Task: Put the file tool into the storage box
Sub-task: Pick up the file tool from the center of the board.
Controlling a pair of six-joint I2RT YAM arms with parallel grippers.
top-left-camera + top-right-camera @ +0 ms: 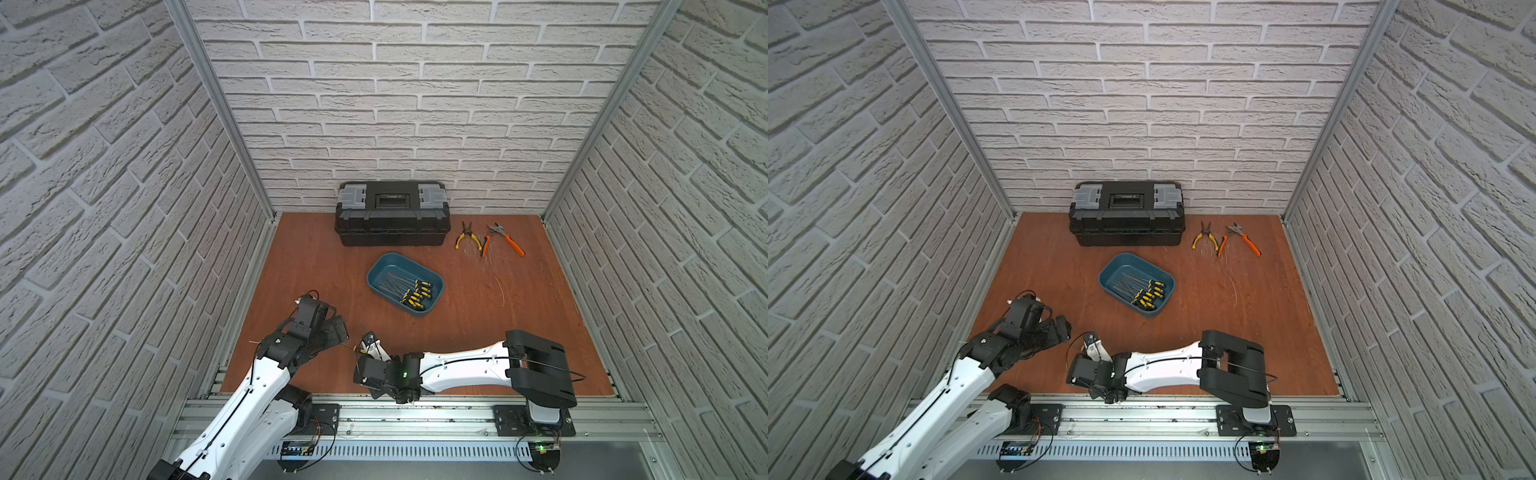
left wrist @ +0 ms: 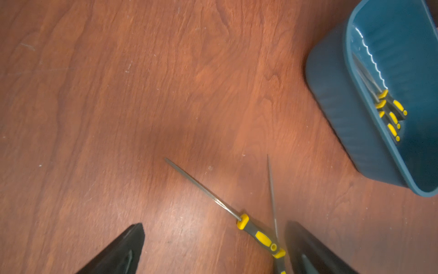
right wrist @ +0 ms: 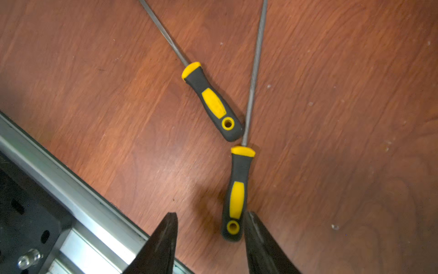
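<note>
WORKBENCH: A slim steel file tool [image 3: 237, 189] with a black-and-yellow handle lies flat on the red-brown wooden table [image 1: 498, 332]. It is close to the front aluminium rail [image 3: 71, 189] and well apart from the shallow teal-blue plastic storage box [image 1: 390, 266]. In both top views the tool is all but hidden behind the arms' wrists and hard to make out. In the right wrist view its tip runs out of frame. In the left wrist view its handle is cut off by the frame edge and a black finger.

The butt of the handle sits between the spread fingers of the right hand [image 3: 211, 214], just beside one finger with a clear gap to the other, so the hand is open and not clamped. The tool's long axis runs straight away from that hand, handle nearest it. A matching second file [image 3: 208, 99] lies at an angle, its butt just beside the first one's shaft. The left hand [image 2: 213, 225], fingers wide apart, hangs near both. Bundled files [image 1: 415, 293] lie in the box, partly masked by its wall in the left wrist view.
</note>
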